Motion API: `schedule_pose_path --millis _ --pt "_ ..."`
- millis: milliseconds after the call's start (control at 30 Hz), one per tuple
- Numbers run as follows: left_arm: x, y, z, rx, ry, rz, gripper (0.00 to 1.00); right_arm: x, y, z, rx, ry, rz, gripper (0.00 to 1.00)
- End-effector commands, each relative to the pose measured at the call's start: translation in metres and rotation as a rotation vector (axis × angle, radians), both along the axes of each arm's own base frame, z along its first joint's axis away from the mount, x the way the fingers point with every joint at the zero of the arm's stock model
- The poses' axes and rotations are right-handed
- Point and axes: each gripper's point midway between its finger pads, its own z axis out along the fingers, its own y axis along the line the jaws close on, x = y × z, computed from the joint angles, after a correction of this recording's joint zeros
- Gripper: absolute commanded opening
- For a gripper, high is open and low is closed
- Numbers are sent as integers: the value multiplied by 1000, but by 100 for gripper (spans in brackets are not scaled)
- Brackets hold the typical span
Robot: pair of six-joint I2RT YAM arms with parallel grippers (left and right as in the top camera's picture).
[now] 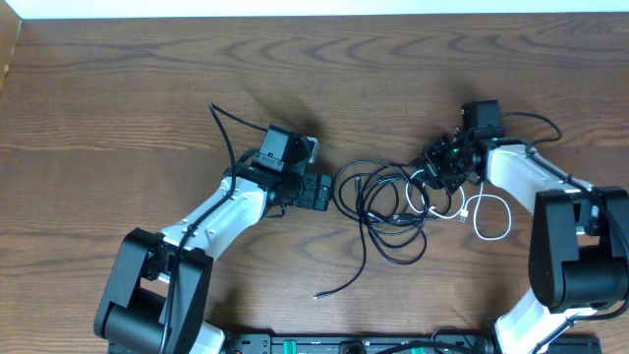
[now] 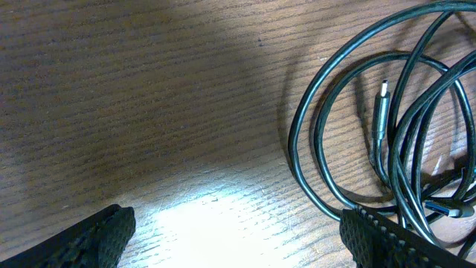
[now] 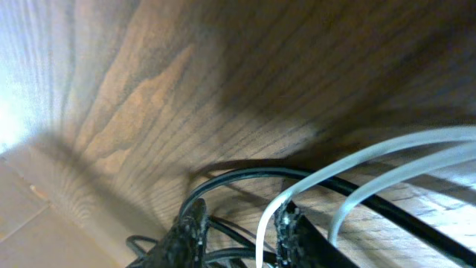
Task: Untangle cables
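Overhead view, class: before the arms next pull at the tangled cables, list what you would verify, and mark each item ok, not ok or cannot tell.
1. Left gripper open, only brown wooden table between its fingers: ok.
2. Right gripper closed on one cable alone: cannot tell; thin white cable and thin black cables both run at its fingers.
3. White cable separate from the black coils: not ok; they cross.
4. Black loose plug end lying apart from both arms: ok.
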Motion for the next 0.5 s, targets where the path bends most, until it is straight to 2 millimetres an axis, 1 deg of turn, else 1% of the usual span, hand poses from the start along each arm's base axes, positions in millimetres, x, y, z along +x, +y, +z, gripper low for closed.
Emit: schedule_pose_path --millis 0,33,67,133,233,300,367,400,467 --pt "-3 2 -6 15 12 0 93 -2 3 -8 -48 25 -28 18" --pt "-3 2 -6 15 12 0 93 -2 4 -8 -51 23 -24 13" --pt "-3 2 -6 15 12 0 93 -2 6 -8 -57 20 -18 1" --pt "-3 2 -6 15 12 0 93 -4 9 -9 -77 8 8 1" --pt "-3 2 -6 16 13 0 93 -4 14 -9 -106 -43 100 1" --pt "-3 2 -6 16 12 0 93 -6 21 -6 -85 -71 169 1" --pt "-3 2 -6 16 13 0 93 -10 39 9 31 -128 277 1" --pt "-3 2 -6 16 13 0 93 -9 45 18 69 -164 311 1" --pt "-3 2 -6 16 13 0 93 -6 50 36 93 -243 358 1"
